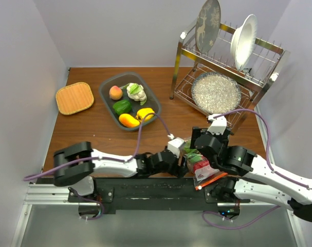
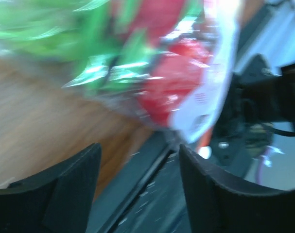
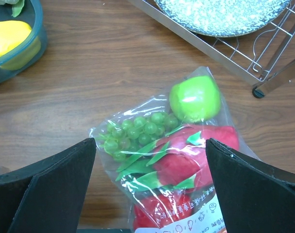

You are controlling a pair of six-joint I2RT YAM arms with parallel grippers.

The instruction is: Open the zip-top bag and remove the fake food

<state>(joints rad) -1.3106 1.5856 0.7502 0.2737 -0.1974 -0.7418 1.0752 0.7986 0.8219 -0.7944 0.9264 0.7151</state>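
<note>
The zip-top bag (image 1: 199,167) lies at the desk's (image 1: 94,139) near edge, right of centre, with the fake food (image 3: 181,160) inside, a green apple (image 3: 195,98) at its far end. The left fingers (image 2: 64,184) are spread apart just beside the bag. The right fingers (image 3: 55,189) are spread above it, and neither pair grasps anything.

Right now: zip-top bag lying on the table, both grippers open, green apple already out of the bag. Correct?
Not quite. The green apple is inside the zip-top bag, next to the grapes, as the right wrist view shows. The rest stands: the bag lies on the table, and the left gripper and right gripper are both open.
</note>
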